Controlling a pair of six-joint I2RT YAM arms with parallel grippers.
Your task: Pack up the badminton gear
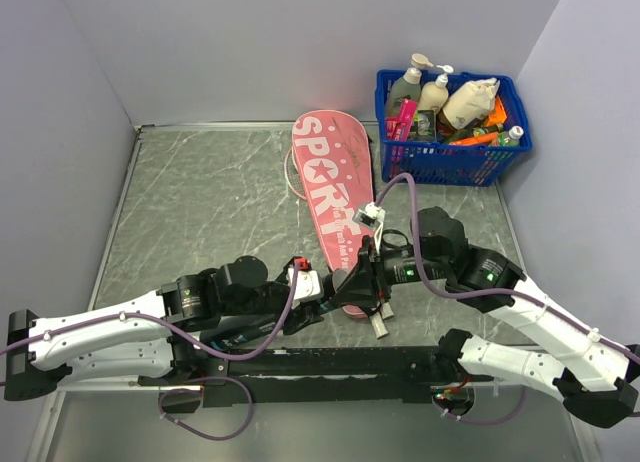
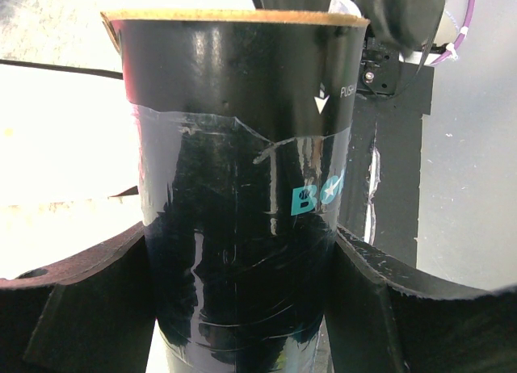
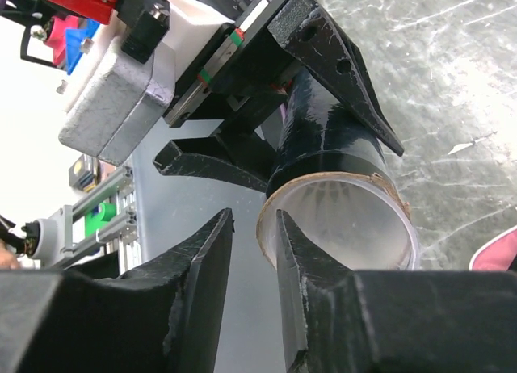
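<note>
My left gripper (image 2: 242,264) is shut on the slim black tube (image 2: 234,106), with one finger on each side of its taped body. The tube's open, cardboard-rimmed mouth points toward my right gripper (image 3: 254,218). That gripper is open just at the rim, with nothing between its fingers; one fingertip overlaps the mouth. Inside the tube the pale feathers of a shuttlecock (image 3: 347,220) show. Both grippers meet over the near end of the long pink "SPORT" racket cover (image 1: 330,177), which lies flat on the table.
A blue plastic basket (image 1: 505,147) full of bottles stands at the back right, close to the cover's far end. Grey walls close in the table on the left, back and right. A black rail (image 1: 330,364) runs along the near edge between the arm bases.
</note>
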